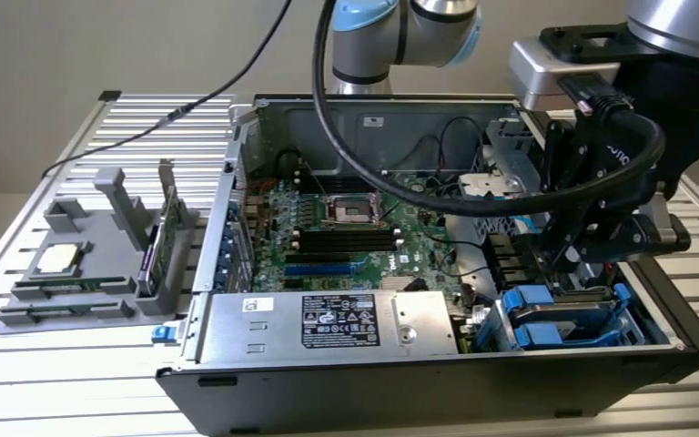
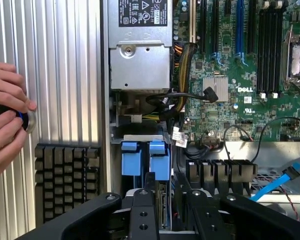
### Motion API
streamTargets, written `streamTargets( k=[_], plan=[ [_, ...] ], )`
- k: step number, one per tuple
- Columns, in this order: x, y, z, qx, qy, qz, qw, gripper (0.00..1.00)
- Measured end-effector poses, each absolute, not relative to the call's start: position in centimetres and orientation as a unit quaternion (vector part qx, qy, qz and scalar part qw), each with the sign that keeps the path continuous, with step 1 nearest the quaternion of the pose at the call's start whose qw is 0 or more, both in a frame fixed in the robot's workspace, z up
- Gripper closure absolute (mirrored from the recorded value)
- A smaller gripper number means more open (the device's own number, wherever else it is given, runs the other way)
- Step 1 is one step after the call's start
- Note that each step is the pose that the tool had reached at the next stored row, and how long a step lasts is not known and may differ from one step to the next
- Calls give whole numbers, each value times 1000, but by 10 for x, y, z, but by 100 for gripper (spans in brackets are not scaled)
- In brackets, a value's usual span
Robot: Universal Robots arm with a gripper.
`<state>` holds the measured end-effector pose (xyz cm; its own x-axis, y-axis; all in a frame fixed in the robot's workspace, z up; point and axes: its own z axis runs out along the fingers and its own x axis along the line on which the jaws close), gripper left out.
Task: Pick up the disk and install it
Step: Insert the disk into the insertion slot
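The disk (image 1: 541,317), a grey drive in a bright blue carrier bracket, stands on edge in the drive bay at the front corner of the open computer case, on the exterior view's right. My gripper (image 1: 564,284) reaches down into that bay from above. In the wrist view the black fingers (image 2: 142,205) flank the disk's thin edge and press against it, with the two blue bracket tabs of the disk (image 2: 160,161) just beyond them. The gripper (image 2: 167,212) is shut on the disk.
The case holds a green motherboard (image 1: 338,228), a silver power supply box (image 1: 325,320) and loose cables beside the bay. A grey fixture with a small chip (image 1: 65,259) sits on the exterior view's left. A person's hand (image 2: 5,115) rests on a round knob (image 2: 28,121) above a keyboard (image 2: 67,175).
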<state>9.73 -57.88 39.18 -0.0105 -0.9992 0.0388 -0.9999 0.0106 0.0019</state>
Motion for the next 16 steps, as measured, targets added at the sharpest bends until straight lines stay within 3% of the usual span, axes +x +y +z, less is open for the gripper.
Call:
streamTargets(
  k=[8, 9, 16],
  plan=[
    [97, -579, 377, 703, -711, 13, 14, 72],
    [97, -579, 376, 703, -711, 13, 15, 80],
    [98, -579, 363, 703, -711, 13, 15, 80]
  ],
)
